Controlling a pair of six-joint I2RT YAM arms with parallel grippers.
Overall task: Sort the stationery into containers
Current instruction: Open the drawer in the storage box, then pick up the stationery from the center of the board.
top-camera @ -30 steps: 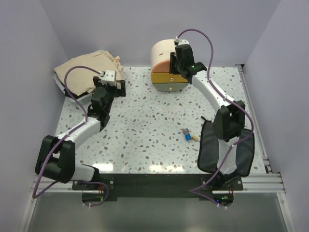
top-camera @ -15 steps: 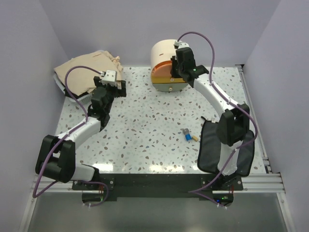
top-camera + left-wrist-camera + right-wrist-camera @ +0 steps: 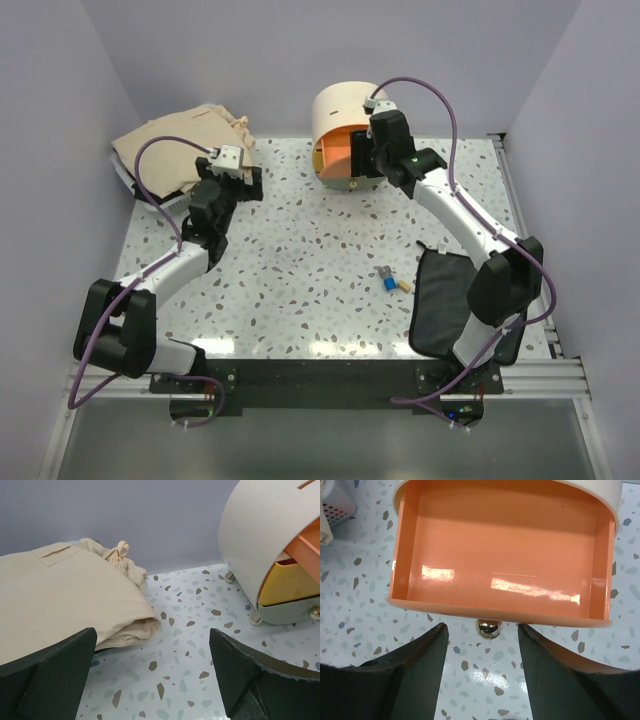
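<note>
The right gripper [image 3: 481,630] is up at the front of the orange drawer [image 3: 505,555] with its fingers spread. The round gold knob [image 3: 489,628] sits between them, and neither finger touches it. It's a shiny little ball, mirror-bright.

The drawer is pulled out of the cream box [image 3: 340,105]. It is smooth, glossy plastic with a curved front wall and a flat floor streaked with lamp glare, and there is nothing inside.

The box is a matt, rounded cream shell at the back of the desk [image 3: 300,260]. The desk is pale terrazzo flecked with brown and grey chips. In the left wrist view, a yellow drawer [image 3: 290,582] shows beneath the orange one, and the box stands on small round feet.

Over on the left, the left gripper [image 3: 152,635] hovers wide open, holding nothing. It is just beside a beige cloth bag [image 3: 65,595], which is soft and creased, with a knotted drawstring at its top.

At the near right, the black pouch [image 3: 440,310] lies flat, dull fabric, and the right arm crosses above part of it. The blue and yellow pieces [image 3: 392,281] lie on the desk just left of the pouch, well apart from both grippers.

A corner of a white perforated basket [image 3: 337,502] shows at the edge of the right wrist view.
</note>
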